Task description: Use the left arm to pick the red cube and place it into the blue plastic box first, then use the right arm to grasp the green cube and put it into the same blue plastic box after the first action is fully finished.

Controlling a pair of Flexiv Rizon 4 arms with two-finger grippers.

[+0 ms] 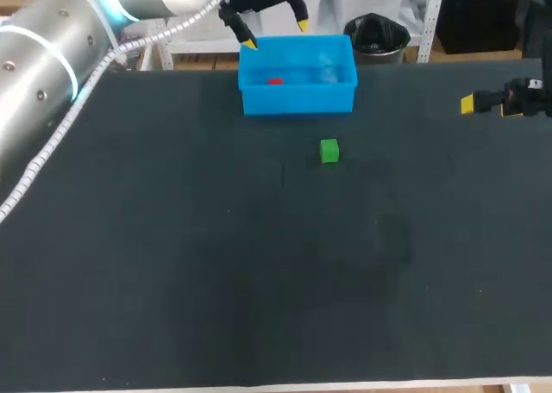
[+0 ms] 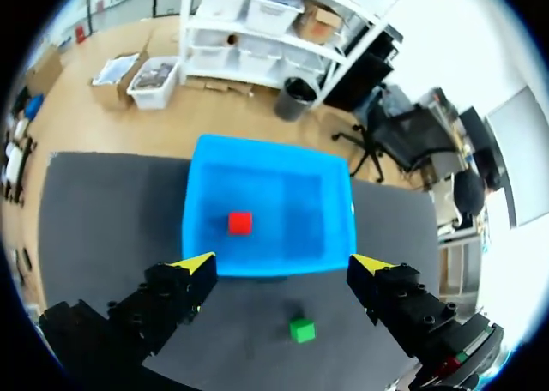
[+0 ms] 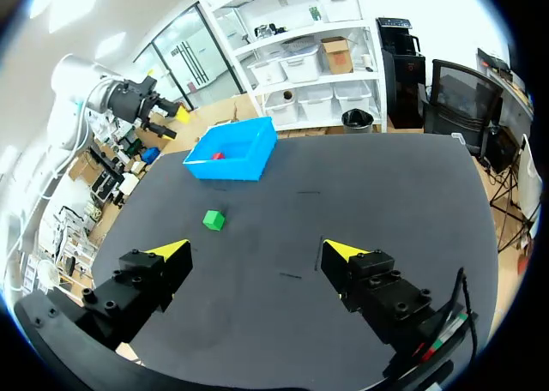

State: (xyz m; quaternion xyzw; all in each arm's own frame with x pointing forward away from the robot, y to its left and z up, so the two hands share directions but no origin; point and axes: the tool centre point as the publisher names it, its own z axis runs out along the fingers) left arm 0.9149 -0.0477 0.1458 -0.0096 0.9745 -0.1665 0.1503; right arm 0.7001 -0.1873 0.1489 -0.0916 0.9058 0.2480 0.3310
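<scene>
The red cube (image 1: 274,81) (image 2: 239,223) (image 3: 218,155) lies on the floor of the blue plastic box (image 1: 297,100) (image 2: 266,267) (image 3: 230,166) at the table's far edge. My left gripper (image 1: 274,33) (image 2: 283,264) hangs open above the box, nothing between its fingers. The green cube (image 1: 329,151) (image 2: 301,330) (image 3: 214,220) sits on the dark table a little in front of the box. My right gripper (image 1: 467,104) (image 3: 256,252) stays open at the table's right side, well away from the green cube. My left gripper (image 3: 163,121) also shows in the right wrist view, above the box.
The dark table (image 1: 259,264) stretches wide in front of the box and the green cube. My left arm (image 1: 52,74) comes in large at the far left, with its cable hanging alongside.
</scene>
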